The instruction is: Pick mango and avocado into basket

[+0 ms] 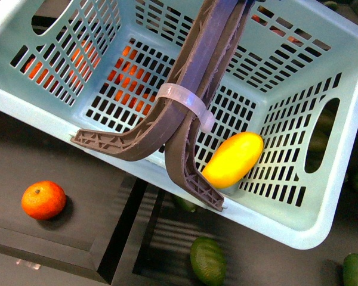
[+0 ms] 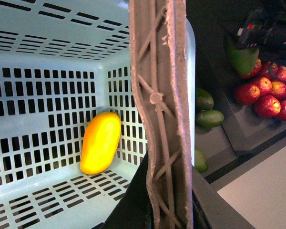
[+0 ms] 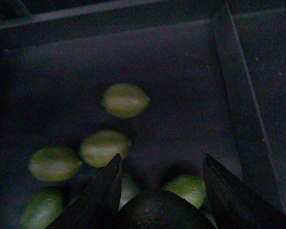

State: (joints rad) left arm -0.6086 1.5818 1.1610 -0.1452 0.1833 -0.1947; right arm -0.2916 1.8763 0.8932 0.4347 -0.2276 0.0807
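Dark display shelf, raised dividers; pale grey floor; dim light.

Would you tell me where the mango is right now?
In the front view the mango lies inside the basket, toward its right side, just right of the brown handles.

Tangerine sat alone on dark shelf. Red apples were piled together. Pale green fruits lay scattered in dim tray.
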